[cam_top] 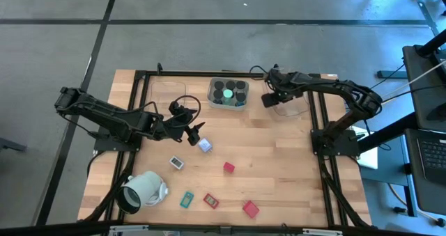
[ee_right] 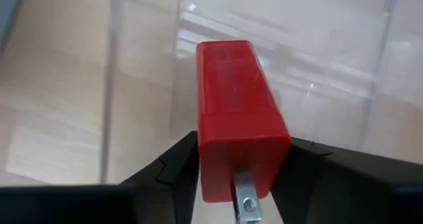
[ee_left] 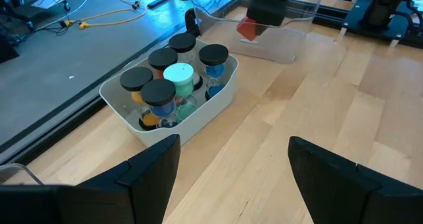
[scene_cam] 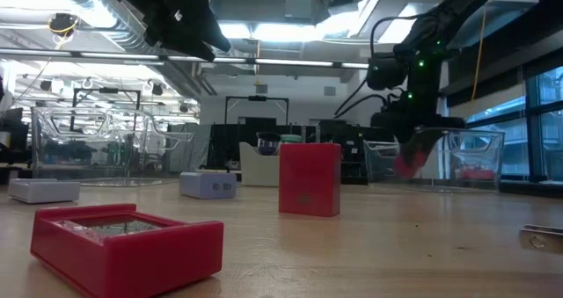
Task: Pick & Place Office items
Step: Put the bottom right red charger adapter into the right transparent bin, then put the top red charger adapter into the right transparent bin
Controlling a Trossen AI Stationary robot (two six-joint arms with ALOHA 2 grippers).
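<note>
While your right end effector (ee_right: 241,178) is clamped on a red rectangular plastic block with metal prongs (ee_right: 238,112), hanging over the clear plastic tray (cam_top: 296,107) at the desk's far edge, a tilted release could bounce it off the wall. Your left end effector (ee_left: 234,164) waits, fingers apart and empty.

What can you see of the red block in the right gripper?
The red block is a glossy, plastic-looking rectangular piece with rounded edges and a metal prong at its gripped end. The right gripper is shut on it, one finger on each side, and it points away from the wrist. It hangs over the clear tray at the table's far right, not visibly touching it.
</note>
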